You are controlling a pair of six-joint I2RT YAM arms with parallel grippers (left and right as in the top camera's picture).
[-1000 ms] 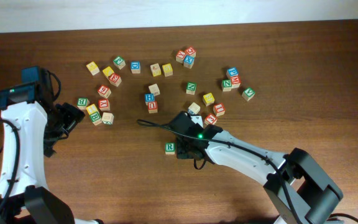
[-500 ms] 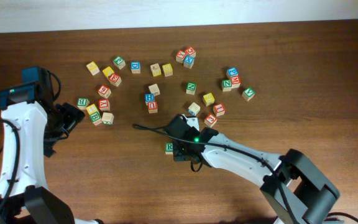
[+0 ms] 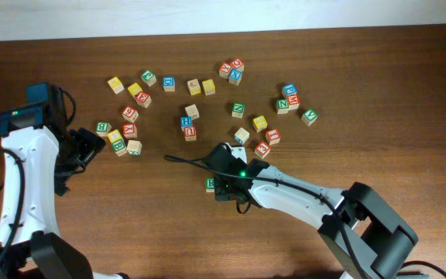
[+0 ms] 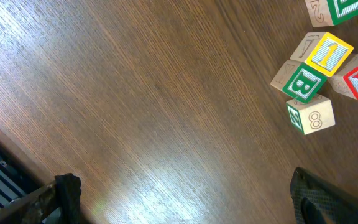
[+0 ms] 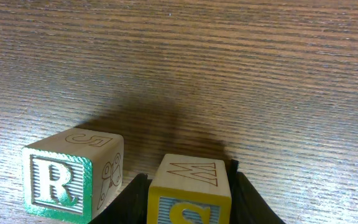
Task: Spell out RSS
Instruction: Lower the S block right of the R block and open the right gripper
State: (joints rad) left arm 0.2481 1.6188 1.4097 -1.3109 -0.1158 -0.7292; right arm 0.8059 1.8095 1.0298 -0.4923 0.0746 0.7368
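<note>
A dark wooden table [image 3: 378,85] is seen from above, with two white robot arms reaching over it. The right gripper [image 5: 190,208] is clamped on a yellow-framed S block [image 5: 190,180], with its jaws pressing the block's two sides. In the wrist view the block sits low over the table, just to the right of a green R block [image 5: 73,171], with a narrow gap between them. It is not possible to tell whether it touches the wood. Both letters face the wrist camera upright. From overhead, the pair lies near the table's middle, below a scatter of loose letter blocks [image 3: 192,111] across the far half. The left gripper [image 4: 188,202] hangs over bare wood at the left, fingers spread wide, holding nothing.

The step in hand appears to be placing the first S after the R. Next, the right arm likely needs to set the block flat in line with the R and let go. It must then find a second S among the scatter, whose letters are too small to read here.
</note>
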